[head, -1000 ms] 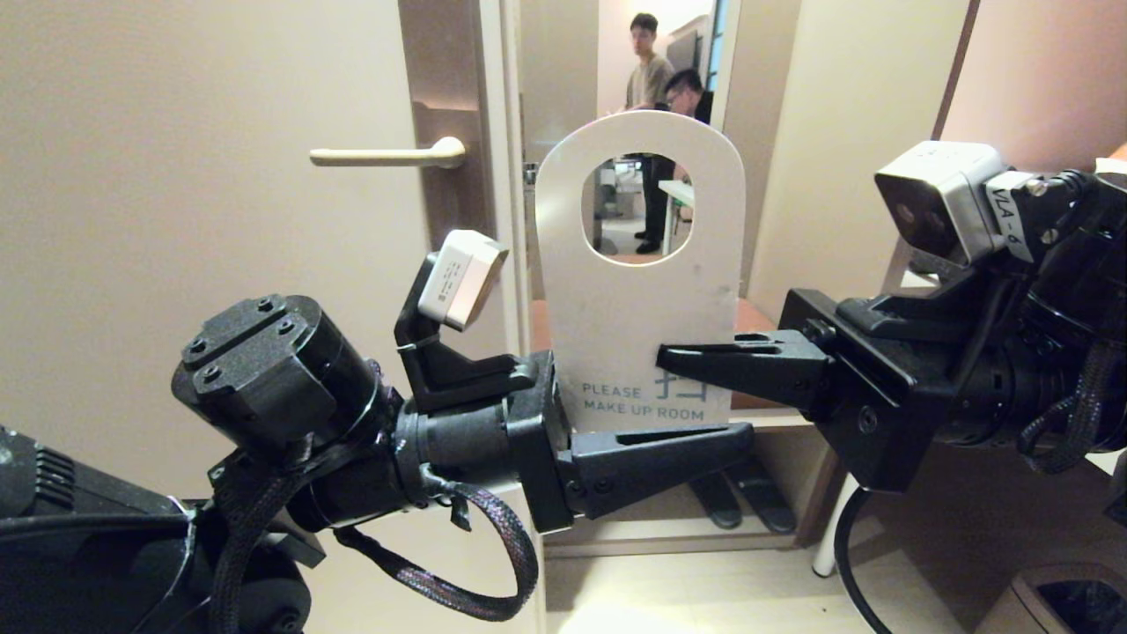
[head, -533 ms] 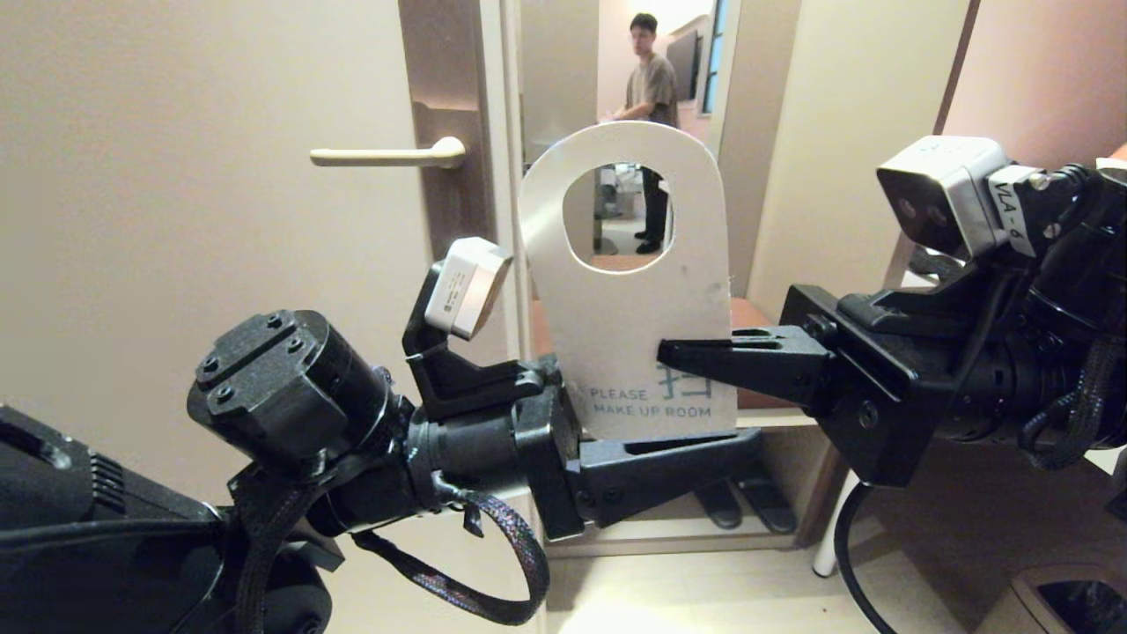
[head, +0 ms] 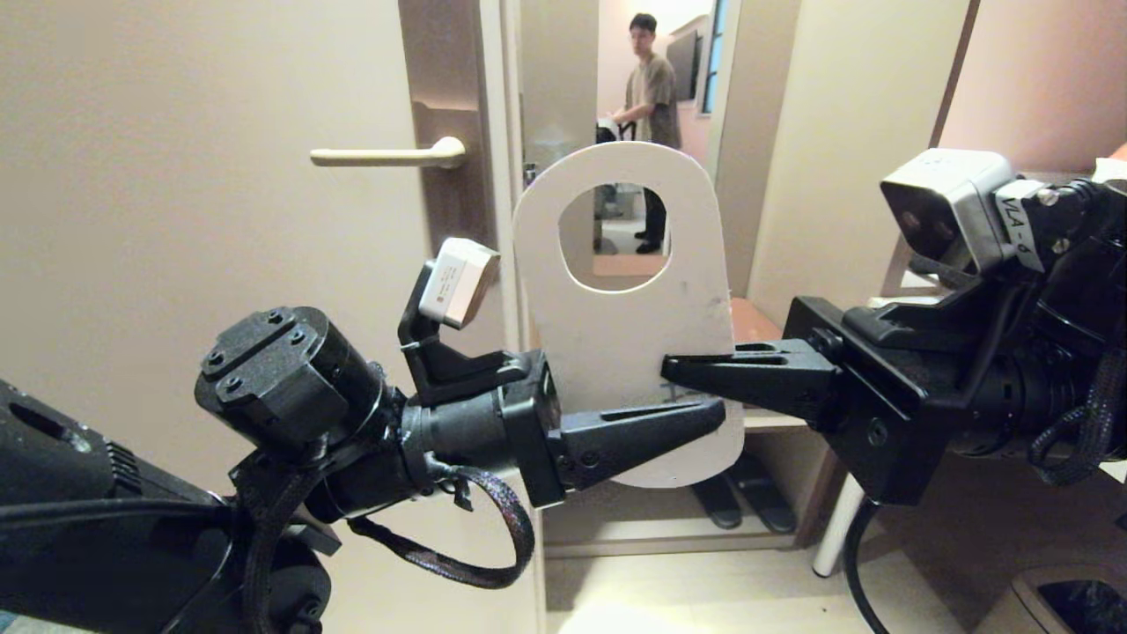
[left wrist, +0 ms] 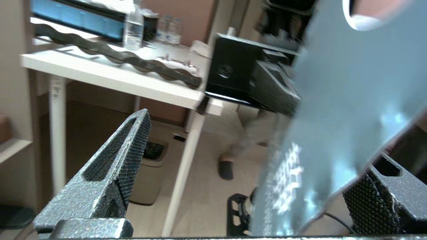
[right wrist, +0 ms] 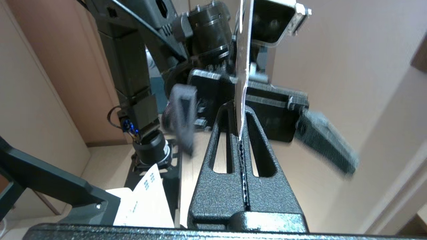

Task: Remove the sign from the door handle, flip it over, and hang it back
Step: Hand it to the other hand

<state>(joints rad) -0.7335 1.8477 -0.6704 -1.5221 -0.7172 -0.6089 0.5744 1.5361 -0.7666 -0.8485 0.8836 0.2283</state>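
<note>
1. Sign (head: 629, 339) is off the door handle (head: 387, 157), upright in mid-air in front of the door edge, white face to the robot, grey-blue face away.
2. Right tool (head: 696, 374) is clamped on the sign's lower right edge; the right wrist view shows the card pinched edge-on between its fingers.
3. Left tool (head: 669, 423) is spread wide, straddling the sign's lower end, not gripping.
4. Step in hand, as I judge it: handover for the flip. Left should close squarely on the lower end, clear of the hole, before right lets go.
5. Keep the card level; a skewed pinch could twist it.
</note>
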